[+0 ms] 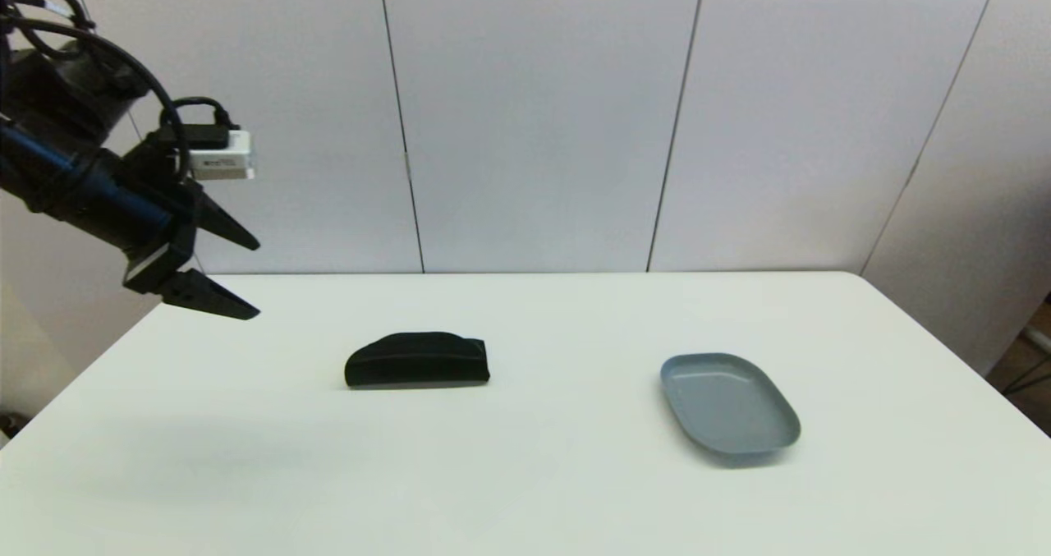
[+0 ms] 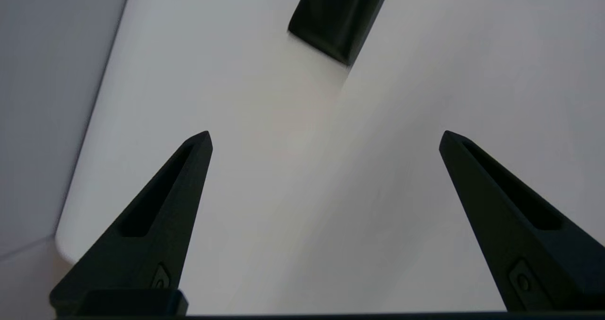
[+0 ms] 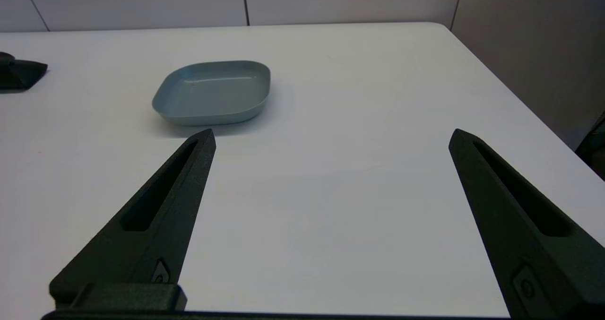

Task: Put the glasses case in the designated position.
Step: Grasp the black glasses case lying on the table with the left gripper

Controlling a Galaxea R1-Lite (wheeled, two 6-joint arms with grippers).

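The white bench (image 1: pixel 525 474) stands before pale wall panels. On it the grey-blue oval tray (image 1: pixel 729 408) lies well apart from the matte black glasses case (image 1: pixel 417 361), which rests flat base down. The left gripper (image 1: pixel 246 279) hovers high beyond the case's left end, fingers spread wide, empty. Best to descend squarely over the dome and close across its narrow width. The right gripper (image 3: pixel 331 142) is parked low, spread, empty.
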